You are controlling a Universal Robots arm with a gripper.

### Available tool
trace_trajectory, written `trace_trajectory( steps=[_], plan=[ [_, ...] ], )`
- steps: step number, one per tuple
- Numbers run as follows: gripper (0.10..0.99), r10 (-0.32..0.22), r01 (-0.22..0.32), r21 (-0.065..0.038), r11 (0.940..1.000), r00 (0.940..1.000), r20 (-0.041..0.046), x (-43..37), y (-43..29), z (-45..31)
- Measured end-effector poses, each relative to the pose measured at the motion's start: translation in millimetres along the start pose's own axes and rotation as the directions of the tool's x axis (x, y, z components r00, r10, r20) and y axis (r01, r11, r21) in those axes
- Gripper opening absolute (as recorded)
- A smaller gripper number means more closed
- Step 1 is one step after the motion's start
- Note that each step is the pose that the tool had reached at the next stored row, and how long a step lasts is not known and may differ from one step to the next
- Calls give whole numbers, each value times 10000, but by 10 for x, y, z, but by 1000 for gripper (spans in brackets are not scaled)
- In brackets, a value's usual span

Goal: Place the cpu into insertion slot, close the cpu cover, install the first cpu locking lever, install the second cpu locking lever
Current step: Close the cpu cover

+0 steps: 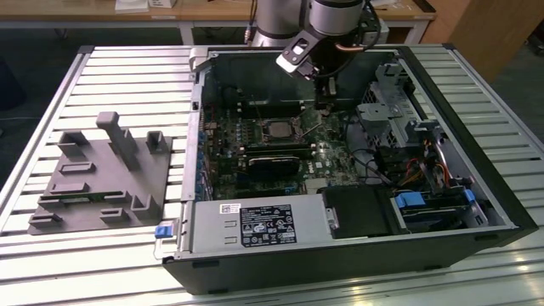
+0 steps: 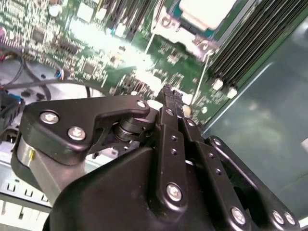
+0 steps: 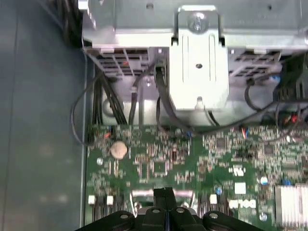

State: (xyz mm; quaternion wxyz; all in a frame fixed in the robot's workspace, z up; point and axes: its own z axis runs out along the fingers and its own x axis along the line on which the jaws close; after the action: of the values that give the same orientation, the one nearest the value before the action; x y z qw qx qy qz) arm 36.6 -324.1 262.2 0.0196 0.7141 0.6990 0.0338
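Matt black gripper [image 2: 168,96] there, with shiny metal screw heads [image 2: 173,191] catching the light. The cpu [image 1: 278,130] top looks dull silver metal and the circuit board [image 3: 159,161] glossy green. The ribbed table [image 1: 127,76] is pale bare metal, the fixture [image 1: 102,178] matt grey plastic.

No legible text, power supply label [image 1: 266,226] print indecipherable, white barcode sticker [image 1: 231,208] unreadable
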Motion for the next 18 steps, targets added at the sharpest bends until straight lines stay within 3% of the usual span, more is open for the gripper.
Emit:
trace_trajectory(
  steps=[9, 18],
  plan=[
    [106, 2, -2, 93, 10000, 10000, 4, 4, 201, 26],
    [106, 5, -5, 195, 9998, 10000, 6, 1, 262, 149]
  ],
)
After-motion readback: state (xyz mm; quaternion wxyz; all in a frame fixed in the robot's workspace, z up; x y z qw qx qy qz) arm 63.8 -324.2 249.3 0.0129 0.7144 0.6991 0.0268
